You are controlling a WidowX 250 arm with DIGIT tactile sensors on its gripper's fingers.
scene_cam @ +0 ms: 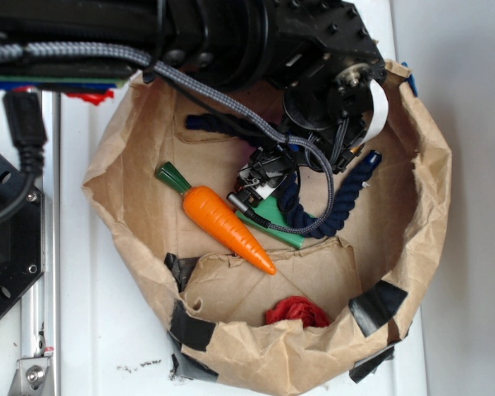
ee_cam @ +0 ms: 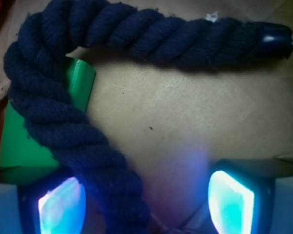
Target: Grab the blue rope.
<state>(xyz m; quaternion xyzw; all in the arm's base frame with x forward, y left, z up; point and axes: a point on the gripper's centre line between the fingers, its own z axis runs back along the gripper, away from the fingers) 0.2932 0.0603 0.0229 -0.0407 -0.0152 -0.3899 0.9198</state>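
The blue rope [ee_cam: 63, 122] lies on the floor of the paper bag [scene_cam: 231, 346], bent into a curve. In the wrist view one stretch runs across the top to a blunt capped end at the right; the other stretch descends on the left and passes between the two fingertips [ee_cam: 229, 200], close against the left one. The gripper [ee_cam: 146, 202] stands wide apart, with bare paper showing between the rope and the right fingertip; it grips nothing. The rope crosses over a green block [ee_cam: 19, 146], which lies flat under the bend.

In the exterior view the rope [scene_cam: 346, 194] shows on both sides of the arm [scene_cam: 256, 37], which reaches down into the bag from above. A grey braided cable [scene_cam: 82, 51] runs along the arm.

Bag contents, counted: one blue rope, one green block, one orange carrot [scene_cam: 223, 219] with a green stalk, one red object [scene_cam: 297, 312] near the front wall. The carrot lies left of the block, well apart from the rope. Black tape patches [scene_cam: 375, 305] hold the rolled rim. The bag stands on a white table [scene_cam: 91, 346].
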